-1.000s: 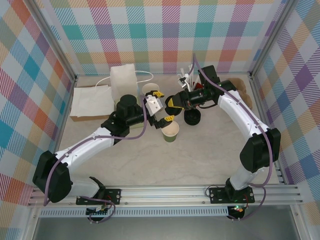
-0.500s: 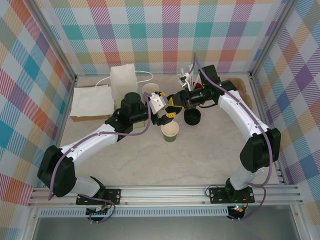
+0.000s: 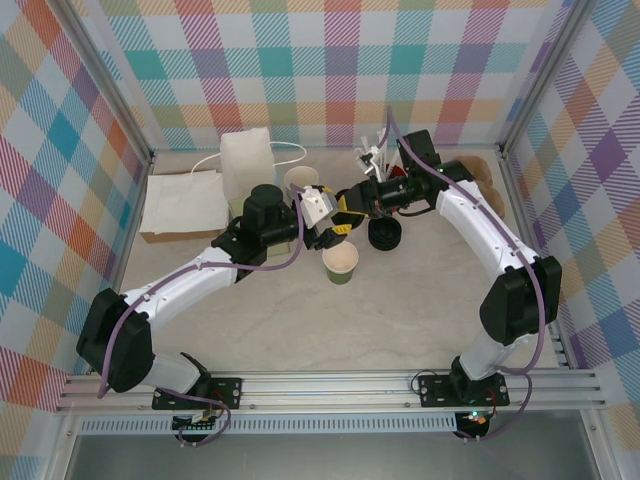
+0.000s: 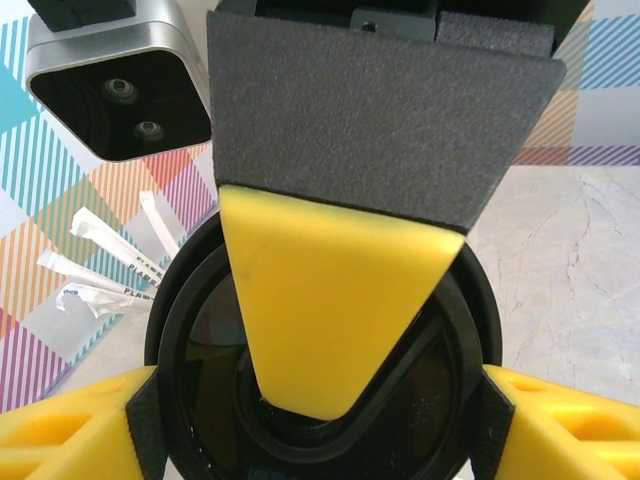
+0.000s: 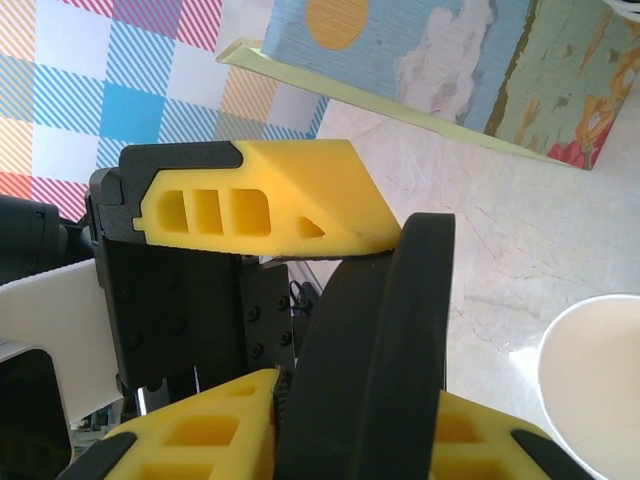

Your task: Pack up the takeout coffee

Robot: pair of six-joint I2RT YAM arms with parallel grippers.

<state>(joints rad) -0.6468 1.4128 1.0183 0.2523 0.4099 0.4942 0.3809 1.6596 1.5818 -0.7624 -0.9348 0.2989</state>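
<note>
The pale marbled surface (image 3: 400, 320) lies bare on the near side of both my jaws, back to the metal rail (image 3: 330, 385) that carries my bases. That is where the open room is. Checked panels (image 3: 300, 70) wall in the other three sides.

Just nearer than the spot where my jaws meet stands the olive-green paper cup (image 3: 341, 264), upright, lidless, cream inside. My right jaws pinch the black lid (image 5: 375, 340) across its two faces, so it stands on edge. My left jaws stand wide on either side of the same lid, pads close against its rim. I cannot tell whether they press on it.

Just right of the jaws sits a stack of black lids (image 3: 385, 236). Beyond the jaws are another lidless cup (image 3: 298, 180), a white paper bag (image 3: 246, 165) and white wrapped sticks (image 3: 370, 155). White napkins (image 3: 185, 200) lie far to the left, by the side wall.
</note>
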